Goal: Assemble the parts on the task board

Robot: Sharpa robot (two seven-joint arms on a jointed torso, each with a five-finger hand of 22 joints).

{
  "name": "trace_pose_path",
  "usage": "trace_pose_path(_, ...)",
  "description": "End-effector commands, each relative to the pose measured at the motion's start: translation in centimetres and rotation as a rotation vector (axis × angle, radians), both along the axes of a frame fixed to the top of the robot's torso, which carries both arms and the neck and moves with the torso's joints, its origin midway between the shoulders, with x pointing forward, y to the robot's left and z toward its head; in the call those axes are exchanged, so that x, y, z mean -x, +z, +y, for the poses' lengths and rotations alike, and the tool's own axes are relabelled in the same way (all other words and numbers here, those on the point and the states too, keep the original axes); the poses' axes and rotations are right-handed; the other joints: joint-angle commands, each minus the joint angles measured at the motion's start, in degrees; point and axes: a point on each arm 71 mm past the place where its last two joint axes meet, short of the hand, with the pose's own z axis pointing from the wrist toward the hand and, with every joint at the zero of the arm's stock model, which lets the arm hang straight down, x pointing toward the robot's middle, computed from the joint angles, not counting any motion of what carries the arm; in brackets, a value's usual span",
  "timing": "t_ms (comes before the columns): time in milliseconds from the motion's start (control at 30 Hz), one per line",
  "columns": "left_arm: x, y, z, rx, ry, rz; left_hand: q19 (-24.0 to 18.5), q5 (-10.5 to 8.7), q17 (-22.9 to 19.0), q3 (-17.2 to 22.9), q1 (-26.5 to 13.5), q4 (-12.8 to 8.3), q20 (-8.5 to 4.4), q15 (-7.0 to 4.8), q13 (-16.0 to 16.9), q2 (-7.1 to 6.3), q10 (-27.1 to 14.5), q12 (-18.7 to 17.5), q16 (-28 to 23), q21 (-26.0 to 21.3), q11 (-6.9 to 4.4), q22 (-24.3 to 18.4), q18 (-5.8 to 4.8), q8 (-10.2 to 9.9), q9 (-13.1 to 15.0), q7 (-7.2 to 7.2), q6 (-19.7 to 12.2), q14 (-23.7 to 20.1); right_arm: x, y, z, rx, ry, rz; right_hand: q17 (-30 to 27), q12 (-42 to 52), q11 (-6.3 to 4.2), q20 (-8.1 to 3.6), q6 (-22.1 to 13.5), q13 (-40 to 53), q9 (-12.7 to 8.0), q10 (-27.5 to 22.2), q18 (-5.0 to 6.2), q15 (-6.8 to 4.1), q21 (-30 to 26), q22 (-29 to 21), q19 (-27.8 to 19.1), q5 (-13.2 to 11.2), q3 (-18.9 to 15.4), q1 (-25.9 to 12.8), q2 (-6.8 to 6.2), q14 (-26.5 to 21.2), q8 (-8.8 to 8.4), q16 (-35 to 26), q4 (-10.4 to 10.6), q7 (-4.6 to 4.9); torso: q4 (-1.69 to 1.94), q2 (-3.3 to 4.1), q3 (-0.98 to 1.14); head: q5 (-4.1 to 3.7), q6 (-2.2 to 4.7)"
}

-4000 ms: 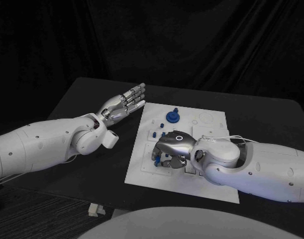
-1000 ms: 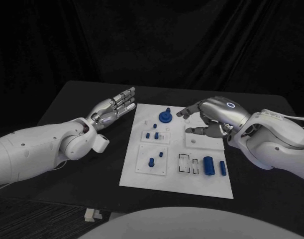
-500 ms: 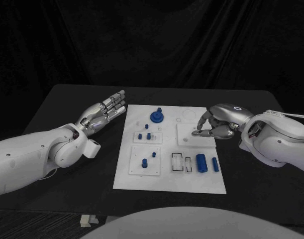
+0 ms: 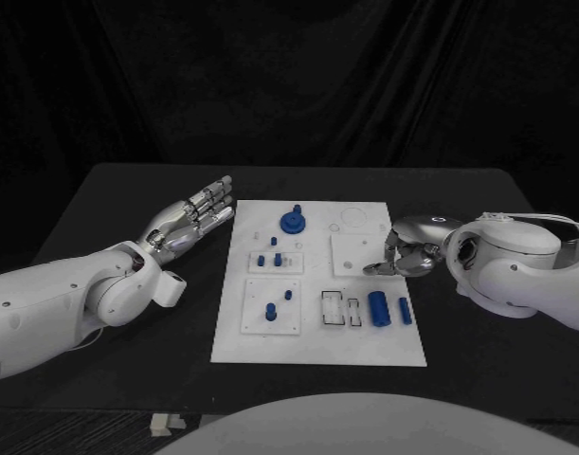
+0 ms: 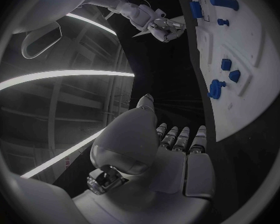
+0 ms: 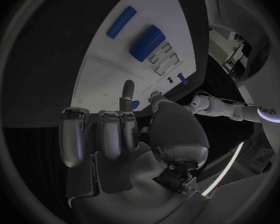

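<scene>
We start at the right hand [image 4: 408, 254]: its fingers are curled inward at the right edge of the task board [image 4: 319, 351]. In the head view the fingertips are hidden under the hand's back, so we cannot tell there whether they pinch anything. The right wrist view [image 6: 124, 134] shows three fingers folded side by side and one extended toward the board, with nothing visible between them. We cannot tell whether the fingertips touch the board.

The left hand [image 4: 187, 220] is held on edge, thumb side up, fingers straight and close together, holding nothing, just beside the board's left edge and apart from it; the left wrist view [image 5: 171, 149] agrees.

On the board, we see a blue knob-shaped part [image 4: 294, 221] standing near the far left corner. Small blue pegs [image 4: 274, 256] stand in the upper left panel, and two more [image 4: 273, 306] in the lower left panel; their exact shapes are too small to read. A large blue cylinder [image 4: 378, 308] and a thinner blue cylinder [image 4: 404, 306] lie side by side at the right, beside two outlined slots [image 4: 341, 307].

The right forearm is cut off by the picture's edge.
</scene>
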Motion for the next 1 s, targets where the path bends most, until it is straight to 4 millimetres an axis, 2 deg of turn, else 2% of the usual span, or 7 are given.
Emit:
trace_pose_path(33,0.1,0.1,-0.1,0.018,0.000,-0.011,0.0,0.20,0.0,0.4,0.4,0.1,0.08,-0.03,-0.1,-0.10,-0.1,-0.2,-0.4,0.0,0.28,0.0,0.55,0.2,0.1,0.10,-0.1,0.0,0.3,-0.7,-0.4,0.083,-0.056,0.084,15.1,0.1,-0.29,-0.39,0.4,15.1,0.2,6.1,-0.90,-0.49,0.3,13.9,4.5,-0.2,0.5,-0.4,-0.01,6.1,0.01,0.1,-0.1,-0.15,0.00,-0.01,-0.07,0.34,0.00)
trace_pose_path(233,0.0,0.0,-0.1,0.018,-0.002,-0.009,0.0,0.25,0.0,0.4,0.5,0.1,0.09,-0.02,-0.1,-0.06,-0.1,-0.2,-0.4,0.0,0.38,0.0,0.55,0.2,0.0,0.53,-0.1,0.0,0.5,-0.9,0.0,0.072,-0.054,0.111,15.1,0.1,-0.42,-0.52,0.6,15.1,1.5,6.1,-0.85,-0.62,0.3,13.9,4.3,1.0,1.4,1.3,-0.69,6.1,-0.79,0.1,-0.6,-0.27,0.03,-0.03,-0.07,0.62,0.00)
trace_pose_path(333,0.0,0.0,-0.1,0.018,-0.002,-0.008,0.0,0.32,0.0,0.5,0.6,0.0,0.11,-0.01,-0.1,0.00,-0.1,-0.2,-0.4,0.0,0.45,0.0,0.55,0.2,0.0,0.79,-0.2,0.0,0.6,-0.9,0.1,0.060,-0.051,0.111,15.1,0.1,-0.44,-0.56,0.7,15.1,2.1,6.1,-0.82,-0.66,0.2,13.8,4.2,0.8,2.0,3.1,-1.33,6.1,-1.45,0.1,-1.1,-0.29,0.05,-0.05,-0.08,0.72,0.00)
trace_pose_path(467,0.1,-0.1,-0.1,0.018,0.000,-0.008,0.0,0.33,0.0,0.5,0.6,0.0,0.11,-0.01,-0.1,0.01,-0.1,-0.2,-0.4,0.0,0.47,0.0,0.55,0.2,0.0,0.86,-0.1,0.0,0.9,-1.3,0.2,0.056,-0.047,0.122,15.1,0.1,-0.45,-0.56,0.8,15.1,2.3,6.1,-0.81,-0.67,0.2,13.8,4.2,0.5,2.0,3.6,-1.63,6.1,-1.70,0.1,-1.1,-0.29,0.05,-0.05,-0.07,0.85,0.00)
trace_pose_path(600,0.1,-0.1,0.0,0.016,0.003,-0.008,0.0,0.33,0.0,0.5,0.6,0.0,0.11,-0.01,-0.1,0.01,-0.1,-0.2,-0.4,0.0,0.47,0.0,0.55,0.2,0.0,0.86,-0.1,0.0,1.2,-1.7,0.2,0.054,-0.048,0.134,15.1,0.1,-0.43,-0.57,0.8,15.1,2.5,6.1,-0.79,-0.67,0.2,13.8,4.2,0.1,2.0,3.6,-1.66,6.1,-1.90,0.1,-0.9,-0.27,0.03,-0.06,-0.09,1.07,0.00)
trace_pose_path(733,0.1,-0.1,0.1,0.016,0.003,-0.008,0.0,0.33,0.0,0.5,0.6,0.0,0.11,-0.01,-0.1,0.01,-0.1,-0.2,-0.4,0.0,0.47,0.0,0.55,0.2,0.0,0.86,-0.1,0.0,1.5,-2.1,0.2,0.048,-0.055,0.136,14.0,0.1,-0.23,-0.49,0.2,15.1,2.4,6.1,-0.49,-0.56,-0.9,13.4,3.6,-0.9,2.0,3.1,-1.66,5.9,-3.23,-0.4,-0.2,0.03,0.03,-0.05,-0.07,1.13,0.00)
trace_pose_path(1000,0.1,-0.1,0.1,0.015,0.002,-0.006,0.0,0.36,0.0,0.6,0.7,0.0,0.13,0.03,-0.1,-0.03,-0.1,-0.2,-0.4,0.0,0.51,0.0,0.55,0.2,0.0,1.06,-0.1,0.0,1.8,-2.6,0.2,0.043,-0.067,0.140,13.6,0.1,0.11,-0.30,-0.5,15.1,2.1,6.1,-0.32,-0.33,-1.6,13.2,3.2,-1.4,2.0,2.8,-1.59,5.8,-4.72,-0.6,-0.1,0.42,0.02,-0.05,-0.07,1.11,0.00)
